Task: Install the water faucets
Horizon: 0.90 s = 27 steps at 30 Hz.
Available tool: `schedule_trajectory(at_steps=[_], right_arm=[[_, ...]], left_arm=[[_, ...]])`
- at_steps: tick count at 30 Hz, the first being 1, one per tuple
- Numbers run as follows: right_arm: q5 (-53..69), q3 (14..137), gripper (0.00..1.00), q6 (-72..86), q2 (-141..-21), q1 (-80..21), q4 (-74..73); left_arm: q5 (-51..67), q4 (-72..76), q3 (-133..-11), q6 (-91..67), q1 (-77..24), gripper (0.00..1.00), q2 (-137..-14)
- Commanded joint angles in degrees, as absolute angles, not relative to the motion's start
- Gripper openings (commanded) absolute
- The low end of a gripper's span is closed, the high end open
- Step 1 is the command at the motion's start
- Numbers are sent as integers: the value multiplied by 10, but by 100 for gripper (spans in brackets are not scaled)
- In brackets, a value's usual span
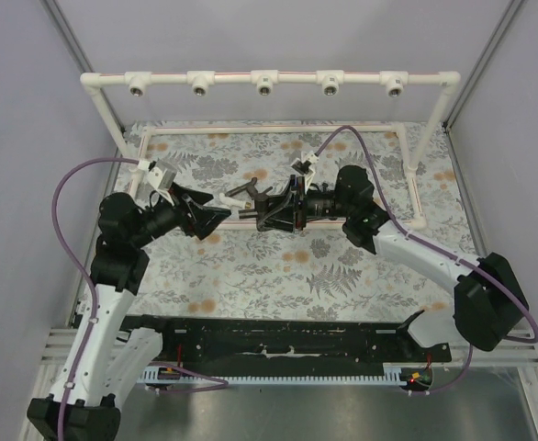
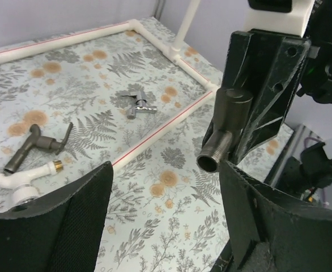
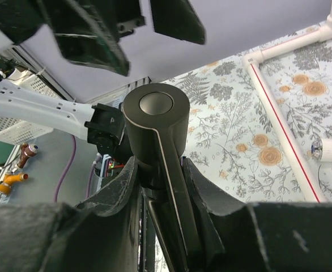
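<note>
Fern-print cloth (image 1: 251,276) covers the table; above its middle your right gripper (image 3: 166,190) is clamped on the dark faucet (image 2: 228,127), threaded end toward the left gripper (image 2: 166,212), whose jaws stand wide apart and empty. It looks like a handover: bring the left jaws squarely around the body, close firmly before the right lets go, and leave the thread bare for the white pipe frame (image 1: 264,81) at the far edge.

mid-bench (image 1: 342,276), raised: long-spout tap (image 2: 222,127) between right fingers (image 2: 265,90) | just left of it, facing, apart: left fingers (image 2: 64,226) | on bench inside frame rails: short tap (image 2: 38,144); cross-handled tap (image 2: 139,105) well apart, nearer rail corner | bench rear: pipe frame (image 1: 232,77), sockets in row overhead
</note>
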<state>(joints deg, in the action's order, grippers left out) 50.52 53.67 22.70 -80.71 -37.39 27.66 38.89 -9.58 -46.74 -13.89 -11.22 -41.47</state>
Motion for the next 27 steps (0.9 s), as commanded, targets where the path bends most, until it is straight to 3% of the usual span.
schedule_trajectory(at_steps=[1,6,17,27], right_arm=[[507,539,0,234,-763,-371,342],[508,537,0,236,-748,-372,345],[512,545,0,261,-750,-372,378],[507,546,0,265,-758,-374,381]], left_arm=[[598,73,-446,-250,-65,78,-444],[648,131,-441,-293,-66,79,-451],[623,147,-457,-285,-122,78,-496],[606,163,-476,-285,-160,70,-525]])
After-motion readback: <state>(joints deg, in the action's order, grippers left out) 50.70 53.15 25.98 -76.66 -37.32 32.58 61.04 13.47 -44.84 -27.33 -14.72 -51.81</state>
